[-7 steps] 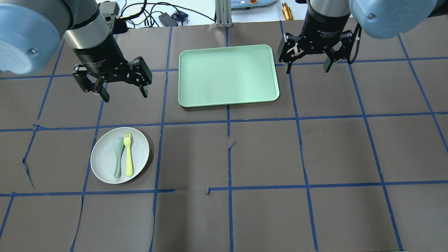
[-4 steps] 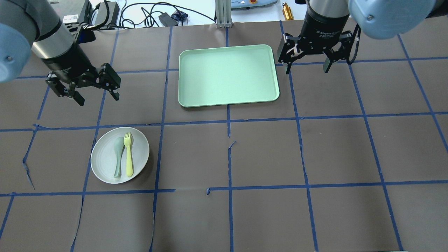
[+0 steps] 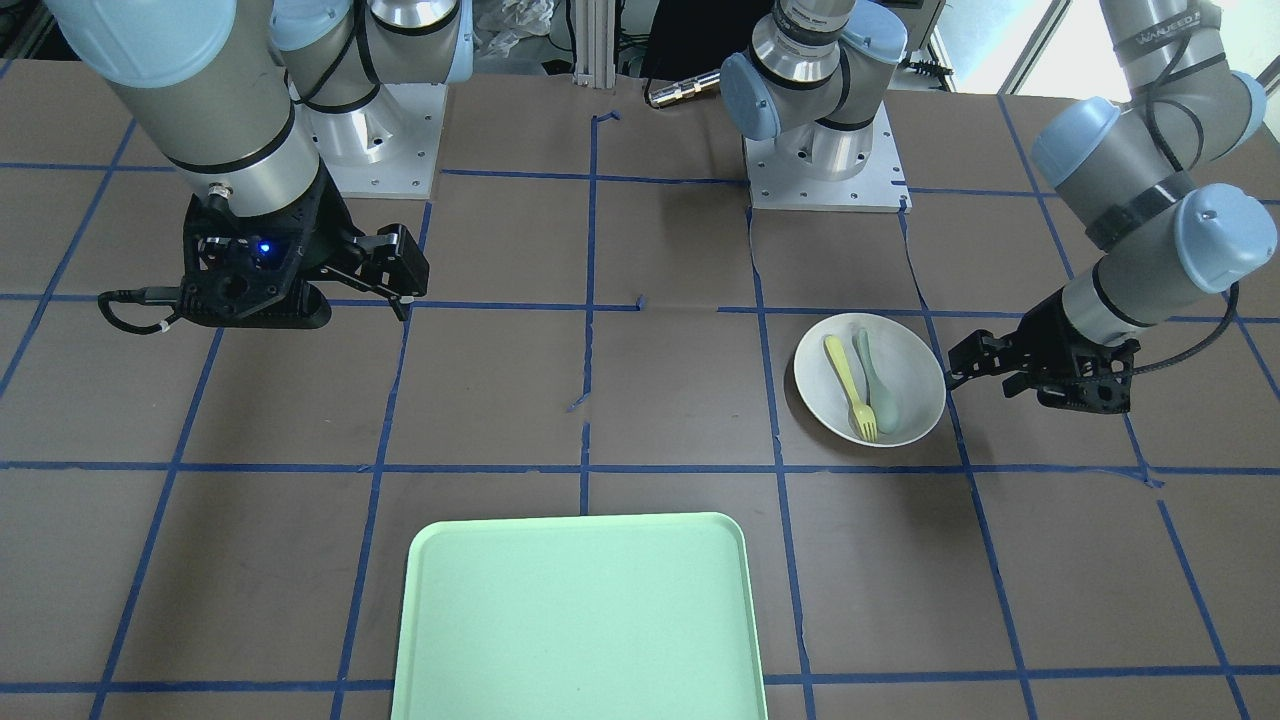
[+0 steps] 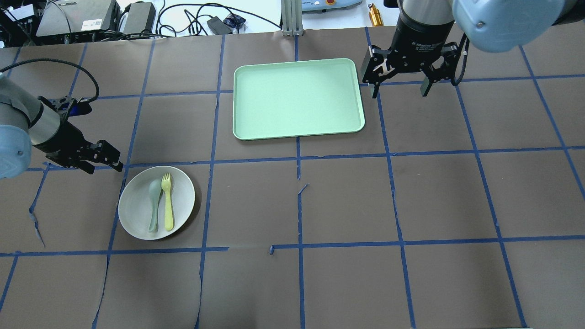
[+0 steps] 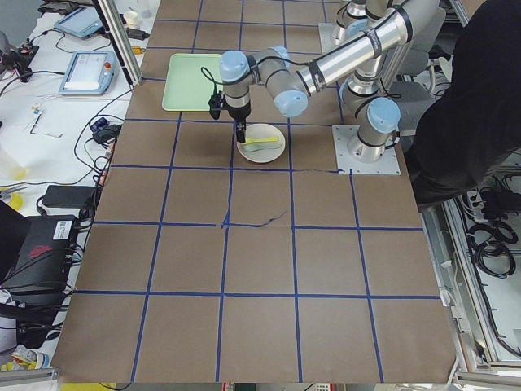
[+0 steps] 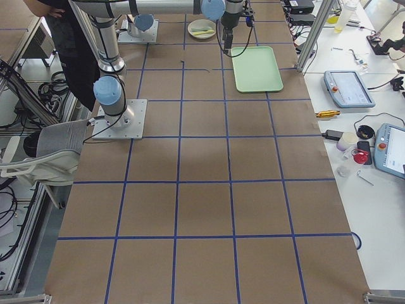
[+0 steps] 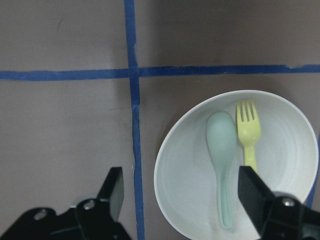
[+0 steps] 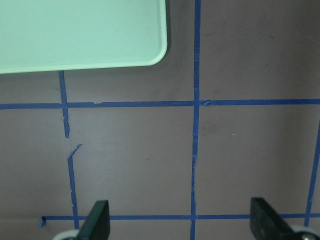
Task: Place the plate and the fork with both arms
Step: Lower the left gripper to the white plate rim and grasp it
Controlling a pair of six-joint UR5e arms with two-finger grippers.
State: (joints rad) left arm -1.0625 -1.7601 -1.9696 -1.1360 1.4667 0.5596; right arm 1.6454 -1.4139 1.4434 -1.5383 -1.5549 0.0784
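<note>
The brown paper-covered table with a blue tape grid (image 4: pixel 347 205) holds a rectangular mint-green plastic tray (image 4: pixel 297 98) at its far middle, probably the target. The round off-white shallow plate (image 4: pixel 137 218) lies well apart from it, on the robot's left. The black 2-finger left gripper (image 4: pixel 106 168) hangs low beside the plate's far-left rim, jaws spread, likely lining up a rim grasp. The right gripper (image 4: pixel 400 92) waits beside the tray, jaws spread and empty. A grey-green plastic spoon (image 4: pixel 154 205) and the slim pale yellow plastic fork (image 4: pixel 168 205) lie side by side in the plate.
</note>
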